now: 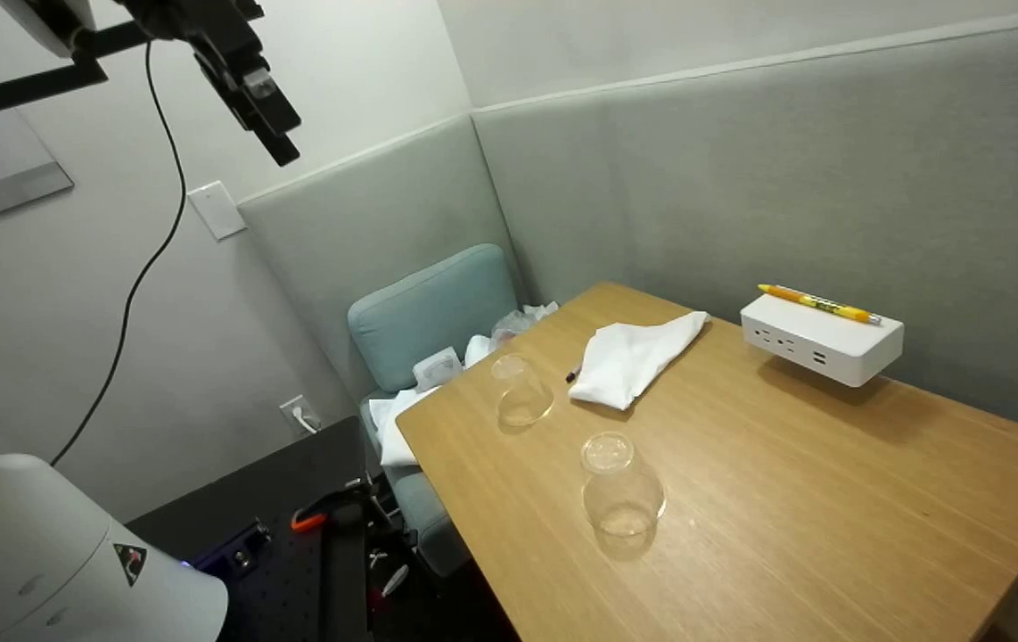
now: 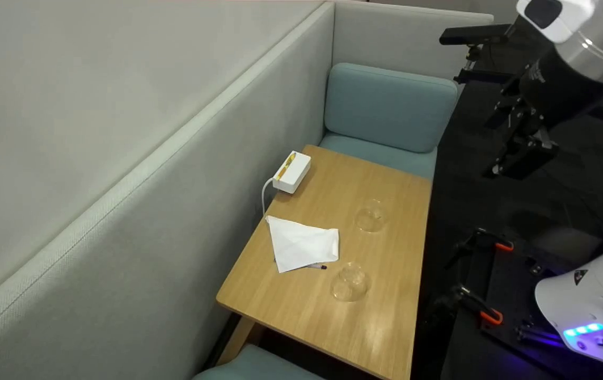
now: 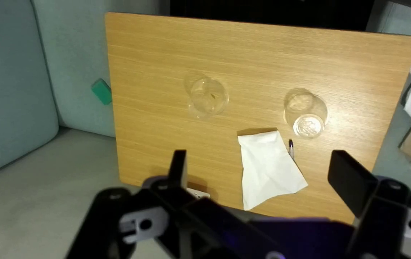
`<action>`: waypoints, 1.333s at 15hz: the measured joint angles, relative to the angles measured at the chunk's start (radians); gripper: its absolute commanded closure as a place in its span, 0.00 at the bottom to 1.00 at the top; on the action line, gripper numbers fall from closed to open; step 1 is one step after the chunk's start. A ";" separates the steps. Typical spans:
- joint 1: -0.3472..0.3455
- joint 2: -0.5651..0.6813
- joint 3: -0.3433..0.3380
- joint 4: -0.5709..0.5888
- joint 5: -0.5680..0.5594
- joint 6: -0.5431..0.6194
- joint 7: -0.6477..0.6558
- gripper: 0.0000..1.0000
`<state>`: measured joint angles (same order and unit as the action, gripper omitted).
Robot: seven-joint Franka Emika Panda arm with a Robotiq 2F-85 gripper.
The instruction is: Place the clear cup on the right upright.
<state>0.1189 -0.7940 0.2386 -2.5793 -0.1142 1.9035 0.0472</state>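
Two near-identical clear cups stand on the wooden table (image 1: 741,464). The cup further right in both exterior views (image 1: 623,495) (image 2: 370,216) is on the left in the wrist view (image 3: 209,96). It stands narrow end up, apparently mouth down. The other clear cup (image 1: 523,394) (image 2: 350,283) also stands narrow end up, and in the wrist view (image 3: 308,124) it is on the right, by the napkin. My gripper (image 3: 259,154) is open and empty. It hangs high above and apart from the cups, as both exterior views (image 1: 275,143) (image 2: 511,164) show.
A white napkin (image 1: 638,361) lies on the table with a dark-tipped pen (image 3: 291,147) partly under it. A white power box (image 1: 821,339) with a yellow pen (image 1: 816,303) on it is at the wall-side edge. Padded panels (image 1: 776,178) border the table.
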 measured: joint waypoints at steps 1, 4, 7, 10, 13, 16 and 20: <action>-0.008 0.023 -0.006 0.007 -0.022 0.000 -0.001 0.00; -0.041 0.137 -0.027 0.043 -0.090 0.000 -0.002 0.00; -0.065 0.294 -0.051 0.092 -0.144 0.003 -0.002 0.00; -0.067 0.449 -0.087 0.130 -0.156 0.067 -0.015 0.00; -0.066 0.570 -0.115 0.133 -0.201 0.215 -0.105 0.00; -0.063 0.647 -0.118 0.133 -0.302 0.267 -0.159 0.00; -0.056 0.656 -0.116 0.134 -0.311 0.269 -0.168 0.00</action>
<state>0.0629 -0.1383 0.1223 -2.4449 -0.4251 2.1724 -0.1207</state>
